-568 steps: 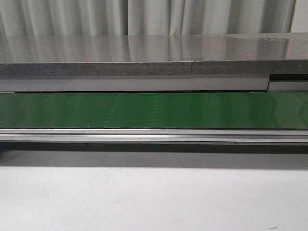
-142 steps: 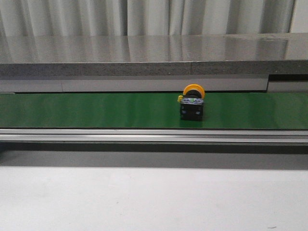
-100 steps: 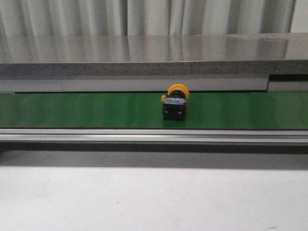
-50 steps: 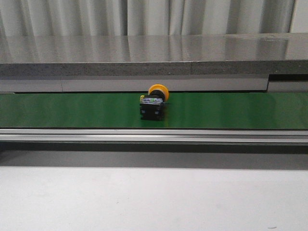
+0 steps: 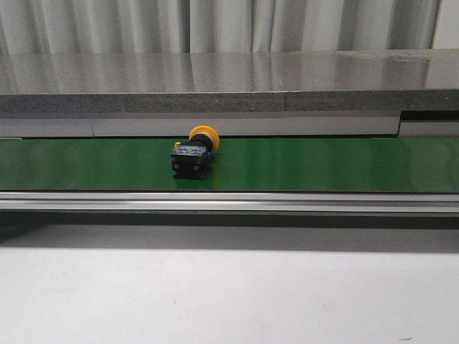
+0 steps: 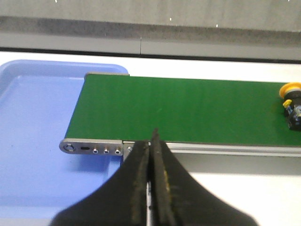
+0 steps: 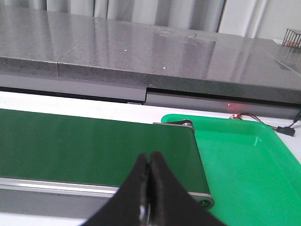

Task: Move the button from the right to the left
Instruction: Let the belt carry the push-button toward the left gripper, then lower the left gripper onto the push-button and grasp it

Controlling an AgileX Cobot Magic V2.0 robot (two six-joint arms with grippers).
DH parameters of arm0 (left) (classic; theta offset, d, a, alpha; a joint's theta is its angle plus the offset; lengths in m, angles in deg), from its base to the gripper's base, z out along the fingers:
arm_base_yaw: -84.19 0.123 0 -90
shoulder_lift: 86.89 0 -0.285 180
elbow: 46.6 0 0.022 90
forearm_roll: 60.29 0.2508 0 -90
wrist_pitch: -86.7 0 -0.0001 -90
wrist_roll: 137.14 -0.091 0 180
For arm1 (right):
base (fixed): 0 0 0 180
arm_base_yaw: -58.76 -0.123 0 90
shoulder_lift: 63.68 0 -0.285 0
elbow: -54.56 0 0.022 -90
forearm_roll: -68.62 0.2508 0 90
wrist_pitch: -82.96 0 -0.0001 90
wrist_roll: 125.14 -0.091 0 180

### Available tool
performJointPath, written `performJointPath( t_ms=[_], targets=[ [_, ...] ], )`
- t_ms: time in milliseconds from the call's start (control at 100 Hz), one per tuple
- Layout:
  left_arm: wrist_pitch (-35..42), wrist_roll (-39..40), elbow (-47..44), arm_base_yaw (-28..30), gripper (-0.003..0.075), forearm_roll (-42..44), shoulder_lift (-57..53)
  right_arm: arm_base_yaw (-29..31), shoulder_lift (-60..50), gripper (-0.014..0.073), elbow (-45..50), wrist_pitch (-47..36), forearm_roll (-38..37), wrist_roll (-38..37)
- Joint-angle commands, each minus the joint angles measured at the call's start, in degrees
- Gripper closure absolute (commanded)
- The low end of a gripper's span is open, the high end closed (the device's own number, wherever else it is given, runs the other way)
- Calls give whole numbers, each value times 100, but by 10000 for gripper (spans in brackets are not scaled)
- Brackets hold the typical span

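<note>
A long green conveyor belt (image 5: 323, 165) runs across the scene in front of a grey stone-topped bench (image 5: 229, 79). At the belt's left end sits a blue tray (image 6: 33, 141); at its right end, a green tray (image 7: 244, 160). The button (image 5: 193, 154), yellow cap on a black body, sits on the belt a little left of centre, untouched. The left gripper (image 6: 150, 146) hangs near the belt's left end, fingers pressed together, holding nothing. The right gripper (image 7: 148, 165) is likewise pressed together and empty. The pick-up looks not yet begun; next, the left gripper probably needs to spread and meet the button.
</note>
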State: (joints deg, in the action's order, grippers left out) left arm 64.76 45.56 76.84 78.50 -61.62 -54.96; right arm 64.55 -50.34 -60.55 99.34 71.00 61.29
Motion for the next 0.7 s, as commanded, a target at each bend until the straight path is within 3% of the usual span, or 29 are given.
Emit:
performJointPath(
  t_ms=[0, 100, 170, 240, 390, 440, 490, 690],
  targets=[
    [129, 51, 505, -22, 739, -45, 522, -8, 59, 660, -153, -505, -27, -1],
    [-70, 51, 887, -22, 732, -45, 1080, -8, 59, 660, -153, -505, -27, -1],
    [-147, 40, 1153, -22, 675, -45, 1430, -8, 59, 660, -153, -505, -27, -1],
    [-158, 29, 1372, -22, 558, -45, 1742, -8, 59, 660, -153, -505, -27, -1],
    [-148, -116, 1815, -22, 195, -45, 2332, -8, 59, 660, -153, -505, -27, -1],
    [-125, -116, 1963, -22, 125, -45, 2567, -8, 59, 660, -153, -505, -27, -1],
    [-125, -116, 2129, -22, 95, -81, 2804, -8, 59, 660, -153, -505, -27, -1],
    [-307, -116, 2935, -159, 101, -161, 3730, -8, 59, 660, -153, -505, -27, -1]
  ],
)
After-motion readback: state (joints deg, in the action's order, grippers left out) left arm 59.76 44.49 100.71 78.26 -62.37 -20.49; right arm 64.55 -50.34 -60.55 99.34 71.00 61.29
